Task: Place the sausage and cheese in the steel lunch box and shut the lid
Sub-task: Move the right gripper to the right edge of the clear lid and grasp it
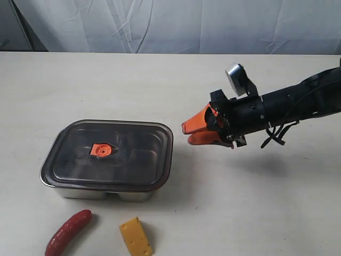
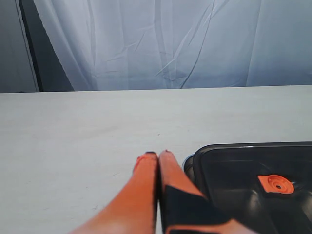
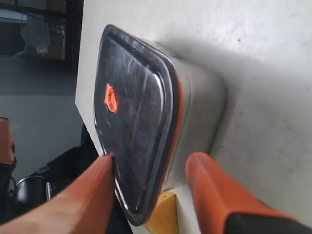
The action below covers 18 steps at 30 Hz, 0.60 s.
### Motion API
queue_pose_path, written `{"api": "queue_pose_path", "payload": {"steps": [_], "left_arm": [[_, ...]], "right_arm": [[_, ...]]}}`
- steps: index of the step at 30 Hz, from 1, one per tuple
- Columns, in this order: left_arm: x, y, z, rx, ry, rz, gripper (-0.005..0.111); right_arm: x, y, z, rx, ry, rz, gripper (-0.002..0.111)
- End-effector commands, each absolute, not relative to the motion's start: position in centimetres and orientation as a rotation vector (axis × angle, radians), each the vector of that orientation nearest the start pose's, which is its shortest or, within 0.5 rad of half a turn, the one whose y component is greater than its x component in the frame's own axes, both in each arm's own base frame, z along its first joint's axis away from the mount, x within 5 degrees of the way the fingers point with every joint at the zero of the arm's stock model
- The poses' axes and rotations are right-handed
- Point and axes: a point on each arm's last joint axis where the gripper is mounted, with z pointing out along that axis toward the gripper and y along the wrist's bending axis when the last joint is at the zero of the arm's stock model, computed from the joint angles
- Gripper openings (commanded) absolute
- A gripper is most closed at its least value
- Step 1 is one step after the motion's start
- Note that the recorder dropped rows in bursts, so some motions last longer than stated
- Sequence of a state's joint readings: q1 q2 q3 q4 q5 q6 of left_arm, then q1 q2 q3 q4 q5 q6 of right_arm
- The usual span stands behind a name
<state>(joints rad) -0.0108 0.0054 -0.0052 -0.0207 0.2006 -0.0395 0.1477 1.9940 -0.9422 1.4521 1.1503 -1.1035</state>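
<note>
The steel lunch box (image 1: 96,192) sits at the table's left with the dark lid (image 1: 125,160) on it, orange valve (image 1: 100,150) at centre. In front of it on the table lie the sausage (image 1: 68,232) and the cheese (image 1: 136,237). My right gripper (image 1: 186,133) hovers just right of the box, open and empty, fingers pointing at it. The right wrist view shows this gripper (image 3: 153,163) framing the lid (image 3: 131,112) edge, the box wall (image 3: 200,107) and the cheese (image 3: 163,214). My left gripper (image 2: 158,155) is shut and empty beside the lid (image 2: 243,170).
The white table (image 1: 240,202) runs back to a pale curtain (image 1: 176,24). Sausage and cheese lie close to the table's front edge. The left arm does not show in the exterior view.
</note>
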Motion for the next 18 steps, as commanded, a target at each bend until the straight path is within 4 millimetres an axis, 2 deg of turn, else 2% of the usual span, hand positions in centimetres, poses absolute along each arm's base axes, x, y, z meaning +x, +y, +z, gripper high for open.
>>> {"api": "queue_pose_path", "payload": {"steps": [1, 11, 18], "left_arm": [[5.6, -0.1, 19.6, -0.039, 1.670, -0.057, 0.000], [5.6, -0.1, 19.6, -0.039, 1.670, -0.057, 0.000], [5.6, -0.1, 19.6, -0.039, 1.670, -0.057, 0.000]], "right_arm": [[30.5, 14.4, 12.1, -0.276, 2.536, 1.662, 0.048], [29.6, 16.6, 10.6, -0.371, 2.565, 1.646, 0.048], [29.5, 17.4, 10.7, -0.369, 2.538, 1.676, 0.048]]}}
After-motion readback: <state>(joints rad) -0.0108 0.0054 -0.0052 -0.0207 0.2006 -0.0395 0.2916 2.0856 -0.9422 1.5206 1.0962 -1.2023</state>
